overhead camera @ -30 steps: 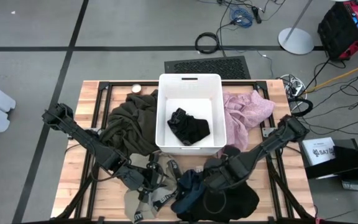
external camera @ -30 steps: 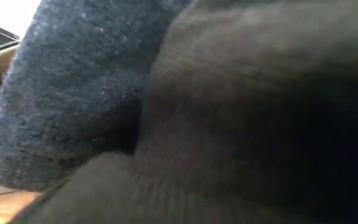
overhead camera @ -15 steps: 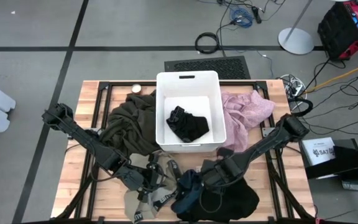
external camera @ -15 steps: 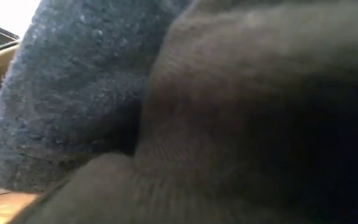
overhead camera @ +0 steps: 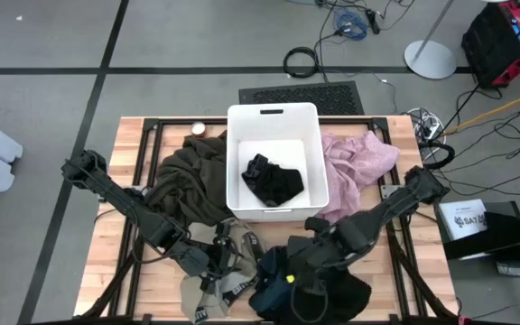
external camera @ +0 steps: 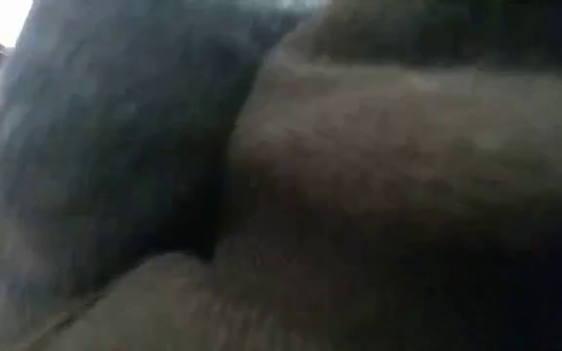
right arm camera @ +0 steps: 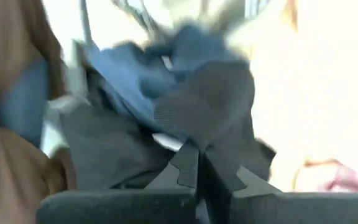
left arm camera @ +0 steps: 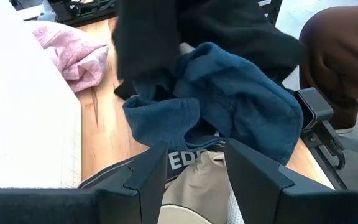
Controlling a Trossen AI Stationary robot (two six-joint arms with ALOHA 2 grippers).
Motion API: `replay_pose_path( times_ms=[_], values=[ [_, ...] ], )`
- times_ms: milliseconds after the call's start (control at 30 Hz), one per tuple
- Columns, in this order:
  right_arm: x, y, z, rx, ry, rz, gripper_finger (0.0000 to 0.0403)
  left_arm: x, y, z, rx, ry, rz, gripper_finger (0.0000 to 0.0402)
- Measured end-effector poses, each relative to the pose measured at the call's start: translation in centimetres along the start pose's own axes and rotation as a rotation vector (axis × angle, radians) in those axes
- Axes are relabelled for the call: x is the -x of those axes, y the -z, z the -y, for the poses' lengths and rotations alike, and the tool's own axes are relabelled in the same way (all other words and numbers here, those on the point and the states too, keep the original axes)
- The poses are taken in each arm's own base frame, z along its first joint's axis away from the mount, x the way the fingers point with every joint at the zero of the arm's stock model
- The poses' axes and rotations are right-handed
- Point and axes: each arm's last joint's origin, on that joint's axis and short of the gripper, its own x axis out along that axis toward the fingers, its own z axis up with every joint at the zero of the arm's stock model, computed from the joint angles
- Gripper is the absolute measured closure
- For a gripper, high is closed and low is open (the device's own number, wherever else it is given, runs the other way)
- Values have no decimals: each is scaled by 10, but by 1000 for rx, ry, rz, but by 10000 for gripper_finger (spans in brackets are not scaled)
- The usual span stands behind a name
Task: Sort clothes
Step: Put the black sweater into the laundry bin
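- High view: the white bin [overhead camera: 273,117] sat in the middle of the table [overhead camera: 125,162] with a small black piece [overhead camera: 273,179] inside. The olive garment [overhead camera: 188,181] lay left of it, the pink one [overhead camera: 359,161] right. The right end effector [overhead camera: 301,280] was lifting the black garment [overhead camera: 332,298] at the front edge.
- Low view: only dark cloth [external camera: 379,195] filled it.
- Left wrist view: the left end effector [left arm camera: 194,165] hung open over the beige waistband [left arm camera: 194,168], beside the navy-teal garment [left arm camera: 241,99].
- Right wrist view: the fingers [right arm camera: 188,165] were pinched shut on black cloth.
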Motion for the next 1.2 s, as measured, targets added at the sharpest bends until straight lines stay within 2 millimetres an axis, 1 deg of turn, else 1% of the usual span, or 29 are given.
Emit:
replay_pose_path(
  times_ms=[100,233,333,400,467,567,633,733,867,967,1100,1200],
  values=[
    [45,-10,-6,28,-40,149,402,0,0,0,0,0,0,230],
    [109,-19,-11,91,-131,407,403,0,0,0,0,0,0,230],
    [145,-17,-11,145,-218,634,403,0,0,0,-1,1,0,230],
    [170,-15,-4,152,-257,770,403,0,0,0,-4,1,3,230],
    [196,-10,3,160,-249,901,403,0,0,0,-15,1,4,230],
    [221,-6,9,177,-243,1046,403,0,-1,0,-15,2,11,230],
    [229,-4,10,191,-260,1090,403,0,-3,0,-19,4,32,230],
    [232,-2,12,197,-265,1095,403,0,-8,0,-31,-27,82,230],
    [227,-2,11,197,-252,1062,403,1,-15,-3,-18,-103,150,230],
    [224,-2,10,189,-248,1044,403,0,-17,-3,-13,-112,169,230],
    [223,-2,10,187,-246,1044,403,-7,-18,-1,13,-111,200,230],
    [223,-2,10,187,-244,1042,403,-14,-16,-2,28,-206,203,230]
  ],
)
